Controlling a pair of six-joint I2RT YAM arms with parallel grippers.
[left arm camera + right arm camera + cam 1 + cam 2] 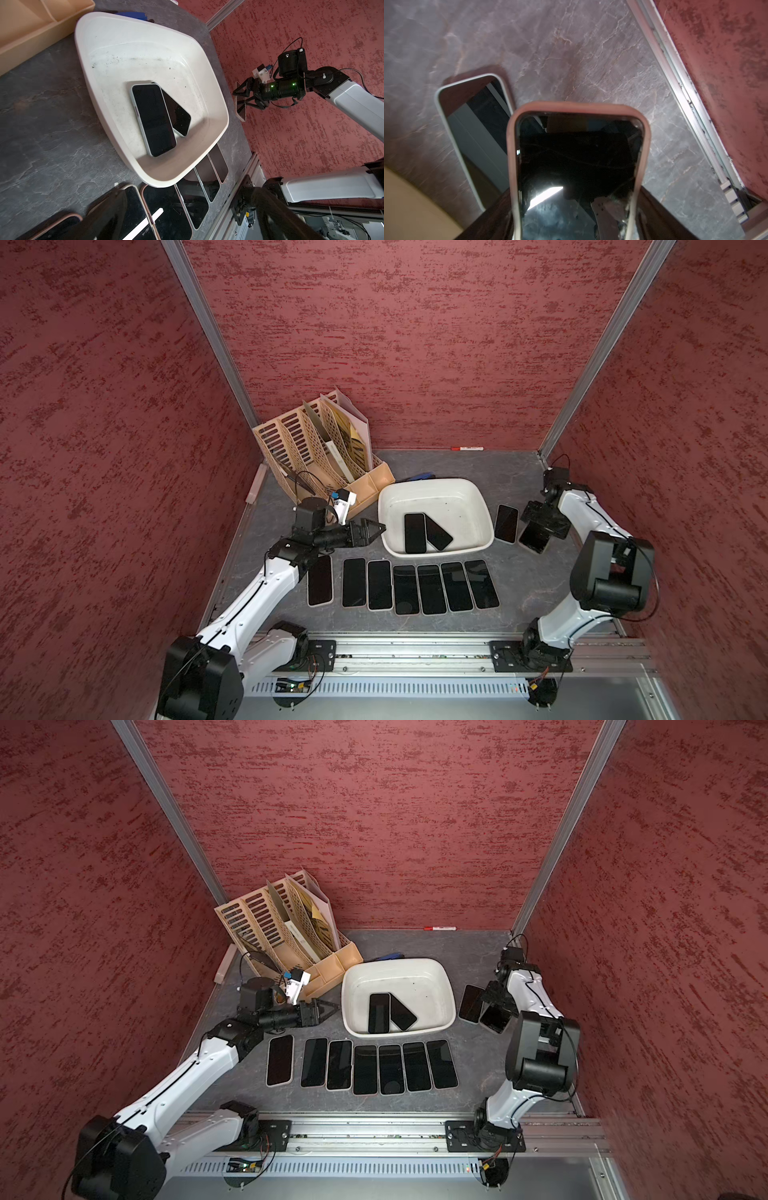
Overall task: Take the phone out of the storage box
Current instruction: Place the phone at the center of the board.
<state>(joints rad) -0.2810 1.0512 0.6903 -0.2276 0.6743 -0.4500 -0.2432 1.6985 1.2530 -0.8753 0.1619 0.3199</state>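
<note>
The storage box (432, 482) (397, 963) is an off-white tub in the middle of the table. Two dark phones lie overlapping on its floor, one (414, 533) (153, 120) partly on top of the other (439, 534) (178, 116). My left gripper (380, 527) (332, 1007) hangs open and empty just outside the tub's left rim. In the left wrist view its fingers (108, 207) stand wide apart. My right gripper (540, 526) (575, 224) is shut on a pink-cased phone (534, 540) (577, 155), held tilted to the right of the tub.
Another phone (506, 524) (475, 116) lies flat between the tub and the held one. Several phones (403, 587) lie in a row in front of the tub. A beige slotted file organizer (316, 448) stands at the back left. A red marker (467, 448) lies by the back wall.
</note>
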